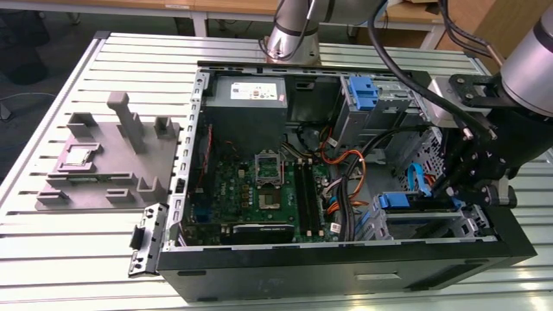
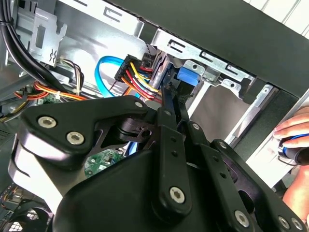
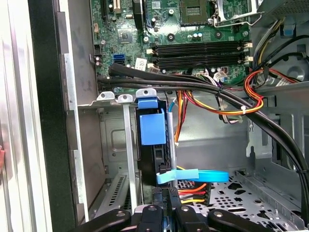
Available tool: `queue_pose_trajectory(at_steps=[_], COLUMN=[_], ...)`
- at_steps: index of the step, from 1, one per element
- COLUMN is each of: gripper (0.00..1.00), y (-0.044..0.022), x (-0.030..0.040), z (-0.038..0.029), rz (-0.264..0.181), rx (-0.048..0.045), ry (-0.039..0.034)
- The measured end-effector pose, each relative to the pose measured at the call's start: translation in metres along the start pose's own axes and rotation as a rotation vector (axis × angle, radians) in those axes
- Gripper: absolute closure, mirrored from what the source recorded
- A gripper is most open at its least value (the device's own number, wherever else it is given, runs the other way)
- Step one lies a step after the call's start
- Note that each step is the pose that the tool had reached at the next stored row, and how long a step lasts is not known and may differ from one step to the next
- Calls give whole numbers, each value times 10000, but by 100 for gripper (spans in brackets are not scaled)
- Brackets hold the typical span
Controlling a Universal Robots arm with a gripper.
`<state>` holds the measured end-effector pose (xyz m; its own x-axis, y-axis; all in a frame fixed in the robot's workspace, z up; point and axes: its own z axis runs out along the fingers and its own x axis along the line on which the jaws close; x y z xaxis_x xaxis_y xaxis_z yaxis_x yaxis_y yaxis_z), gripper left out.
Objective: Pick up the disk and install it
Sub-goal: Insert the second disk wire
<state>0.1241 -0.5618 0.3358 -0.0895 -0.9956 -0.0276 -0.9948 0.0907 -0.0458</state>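
In the exterior view, you see the end effector [image 1: 462, 194] low at the open computer case [image 1: 346, 272], at the drive cage on that view's right, where the disk [image 1: 415, 202] sits edge-up with its blue carrier showing. In the first wrist view, the disk [image 3: 153, 145] stands in the cage slot, the end effector [image 3: 170, 212] pressed against its near edge. In the second wrist view, a hand [image 2: 294, 140] rests outside the case.

Exterior view looks down on the open computer case [image 1: 346, 259]; both wrist views sit close inside its drive bay [image 3: 120, 159].
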Motion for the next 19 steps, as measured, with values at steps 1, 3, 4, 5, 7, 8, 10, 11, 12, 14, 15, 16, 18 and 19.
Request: queue_pose_trajectory(at_steps=[1, 3, 4, 5, 7, 8, 10, 11, 12, 14, 15, 16, 18, 19], gripper=[84, 84, 84, 84, 84, 84, 84, 84, 84, 84, 84, 84, 84, 84], y=[0, 1, 1, 1, 1, 1, 2, 2, 2, 2, 2, 2, 2, 2], x=[0, -1, -2, -3, -6, -7, -10, -12, -12, -12, -12, -12, -12, -12], z=[3, 10, 11, 14, 16, 16, 17, 18, 18, 17, 16, 16, 16, 17], rz=[-3, -8, -15, -26, -59, -70, -76, -76, -77, -77, -77, -77, -77, -77], rx=[0, 0, 0, 0, -1, -1, -2, -2, -2, -2, -2, -2, -2, -2], ry=[1, 0, 1, 1, 0, 0, -2, -3, -3, -3, -3, -2, -3, 1])
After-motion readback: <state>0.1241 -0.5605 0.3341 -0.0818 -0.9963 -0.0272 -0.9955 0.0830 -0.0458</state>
